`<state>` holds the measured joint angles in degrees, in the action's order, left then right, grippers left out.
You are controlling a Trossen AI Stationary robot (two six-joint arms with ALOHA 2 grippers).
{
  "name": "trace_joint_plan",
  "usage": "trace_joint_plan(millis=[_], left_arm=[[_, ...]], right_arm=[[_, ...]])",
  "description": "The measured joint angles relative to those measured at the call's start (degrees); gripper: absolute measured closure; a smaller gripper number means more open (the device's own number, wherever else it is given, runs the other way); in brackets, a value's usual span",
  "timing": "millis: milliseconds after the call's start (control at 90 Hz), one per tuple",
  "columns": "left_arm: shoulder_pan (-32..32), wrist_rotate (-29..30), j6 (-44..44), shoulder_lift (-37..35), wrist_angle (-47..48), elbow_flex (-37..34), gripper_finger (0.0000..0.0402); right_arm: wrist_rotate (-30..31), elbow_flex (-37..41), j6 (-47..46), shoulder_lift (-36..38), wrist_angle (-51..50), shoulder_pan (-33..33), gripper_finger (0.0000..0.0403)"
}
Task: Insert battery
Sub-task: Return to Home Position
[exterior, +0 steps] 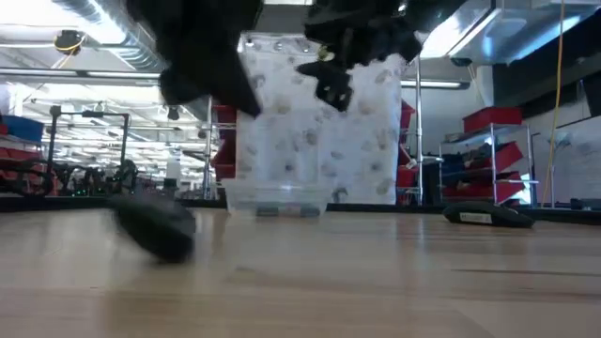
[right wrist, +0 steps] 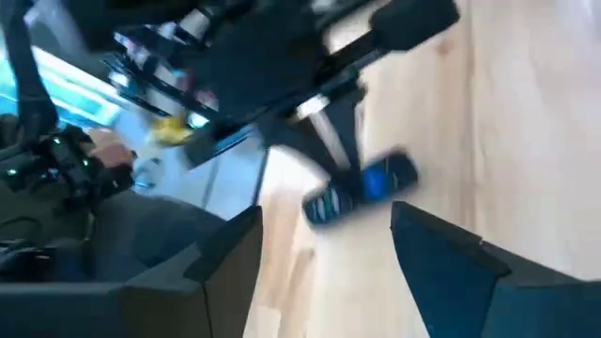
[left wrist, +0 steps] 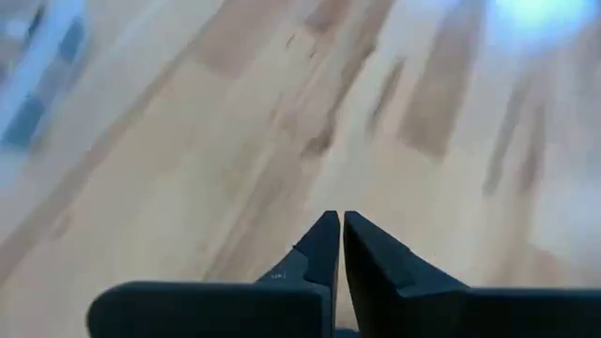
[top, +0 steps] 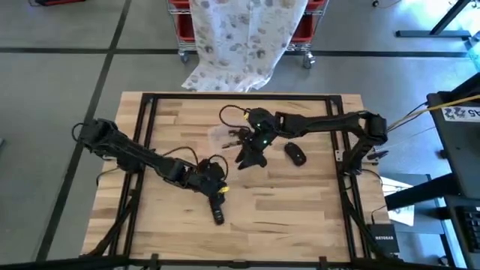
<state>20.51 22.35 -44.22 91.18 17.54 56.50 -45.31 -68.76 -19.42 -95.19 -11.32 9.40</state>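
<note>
The left gripper [left wrist: 336, 230] has its two dark fingers pressed tip to tip w/ nothing between them. The right gripper [right wrist: 327, 211] hangs w/ fingers spread wide, also empty. Just past the left arm's tip, the dark bar-shaped remote with a blue patch [right wrist: 362, 188] is tilted, still settling onto the pale wooden plank table [top: 300, 210], free of both claws — whether its lid is seated can't be read from here.

The right gripper is over mid-table, near a clear plastic container [exterior: 277, 199], w/ a dark oval object [top: 296, 154] just beside its forearm. To retreat well, each arm should prob. lift straight up first, then swing back to its own side — the left w/o brushing the remote, the right clear of container and oval object. The arms are close at centre, so moving outward, not across, looks safest.
</note>
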Motion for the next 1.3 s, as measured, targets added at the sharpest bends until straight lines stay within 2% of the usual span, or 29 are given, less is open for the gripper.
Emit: trace_joint_plan(millis=[189,300,389,489,600,700,789,844,1011,1100,1211,1300], left_arm=[[-0.5,2.3,-3.6,1.2,0.0,-1.6,0.0401],[-0.2,3.1,-5.8,-1.7,0.1,-1.5,0.0401],[0.9,3.6,-9.3,-4.5,1.4,-1.5,0.0401],[3.6,6.9,-15.9,-7.7,5.4,-1.5,0.0401],[7.9,13.4,-25.2,-10.4,11.8,-1.5,0.0401],[10.0,21.3,-32.8,-11.0,16.7,-1.5,0.0401],[8.5,25.3,-35.2,-11.0,18.8,-1.5,0.0401],[6.6,24.6,-34.5,-10.9,18.9,-1.5,0.0401],[1.0,16.2,-30.3,-10.8,19.7,-1.5,0.0401],[-0.9,12.9,-30.1,-10.8,19.8,-1.5,0.0401],[-1.8,10.2,-31.2,-10.8,22.0,-1.5,0.0401],[-0.8,10.0,-33.1,-11.4,24.3,-1.5,0.0401]], right_arm=[[10.8,0.0,7.0,10.4,-18.5,-2.9,0.0205],[18.0,0.2,9.6,17.1,-27.0,-6.7,0.0213],[25.2,3.8,9.0,22.8,-29.8,-10.2,0.0219],[32.8,11.2,3.2,29.9,-29.4,-13.7,0.0224],[39.5,20.5,-6.1,37.4,-27.3,-16.9,0.0226],[42.9,27.7,-15.1,41.9,-23.0,-18.1,0.0226],[45.5,32.1,-21.6,43.6,-19.0,-18.0,0.0226],[48.7,33.6,-23.4,43.5,-19.0,-18.0,0.0226],[66.5,35.5,-26.7,41.2,-21.5,-18.0,0.0226],[72.7,35.5,-26.6,40.1,-22.0,-18.0,0.0226],[73.9,35.5,-27.2,39.0,-25.2,-18.0,0.0226],[69.5,35.5,-27.2,39.0,-26.8,-18.0,0.0226]])
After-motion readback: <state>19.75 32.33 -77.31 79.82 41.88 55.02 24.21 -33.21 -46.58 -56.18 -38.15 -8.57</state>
